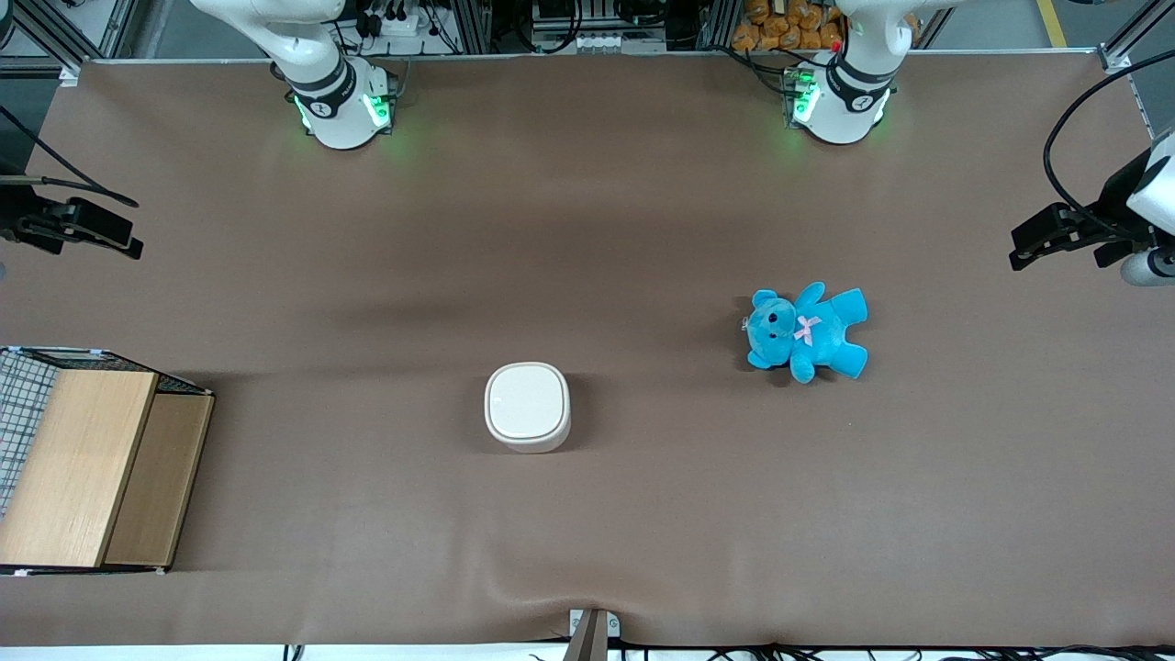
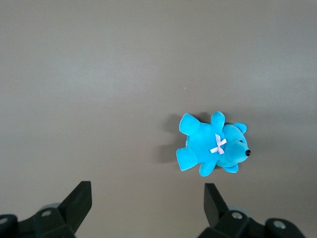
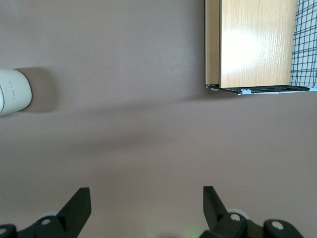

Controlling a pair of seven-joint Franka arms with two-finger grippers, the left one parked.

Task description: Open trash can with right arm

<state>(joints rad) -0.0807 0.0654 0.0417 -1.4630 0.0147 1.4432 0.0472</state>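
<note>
The cream-white trash can (image 1: pixel 528 406) stands on the brown table with its lid shut flat on top. Its side also shows in the right wrist view (image 3: pixel 12 91). The right arm's black gripper (image 1: pixel 101 234) hangs high over the working arm's end of the table, well apart from the can and farther from the front camera than the can. In the right wrist view the gripper (image 3: pixel 146 191) is open and empty, with bare table between its fingers.
A wooden box with wire mesh (image 1: pixel 92 459) stands at the working arm's end of the table, near the front edge; it also shows in the right wrist view (image 3: pixel 252 44). A blue teddy bear (image 1: pixel 808 332) lies toward the parked arm's end.
</note>
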